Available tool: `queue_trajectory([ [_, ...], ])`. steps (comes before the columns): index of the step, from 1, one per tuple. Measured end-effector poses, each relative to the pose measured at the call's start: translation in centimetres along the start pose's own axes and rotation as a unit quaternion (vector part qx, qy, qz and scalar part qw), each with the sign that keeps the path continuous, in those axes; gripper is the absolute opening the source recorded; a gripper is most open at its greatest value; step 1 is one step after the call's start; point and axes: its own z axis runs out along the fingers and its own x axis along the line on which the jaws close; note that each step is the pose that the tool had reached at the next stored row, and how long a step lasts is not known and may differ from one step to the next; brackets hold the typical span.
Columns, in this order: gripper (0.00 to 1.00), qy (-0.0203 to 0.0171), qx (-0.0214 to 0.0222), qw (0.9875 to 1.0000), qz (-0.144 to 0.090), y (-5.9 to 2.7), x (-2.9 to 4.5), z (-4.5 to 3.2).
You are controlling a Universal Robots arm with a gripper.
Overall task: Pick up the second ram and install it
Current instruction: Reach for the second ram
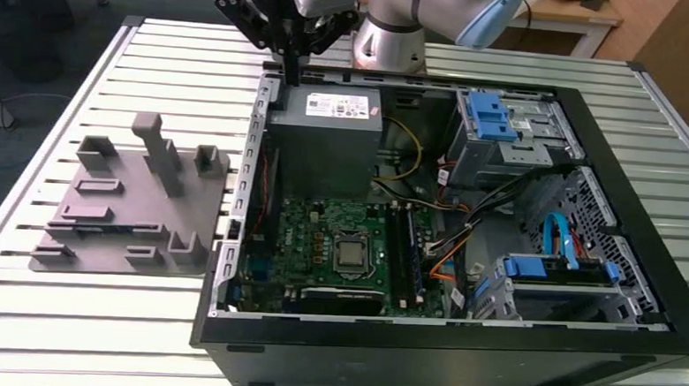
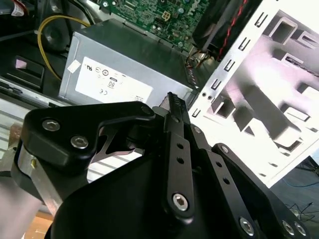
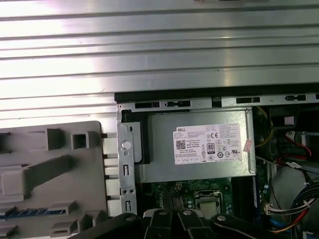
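Silver arm, blue cap, black bolted jaws

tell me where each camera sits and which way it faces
Exterior view: off the arm, raised, looking down on the open computer case, grey holder plate at the exterior view's left; the arm and gripper, shut on nothing, show at top.
Second wrist view: on the arm, looking along the gripper toward the power supply.
First wrist view: on the arm, looking down on power supply and slatted table; gripper links show.
Shared: power supply and holder plate in all three.
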Motion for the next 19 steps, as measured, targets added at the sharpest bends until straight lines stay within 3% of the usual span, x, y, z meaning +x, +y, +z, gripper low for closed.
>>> queue_trajectory([
  [19, 0.07, 0.0000, 0.0000, 1.0000, 0.000, -0.22, 2.85, 0.04],
])
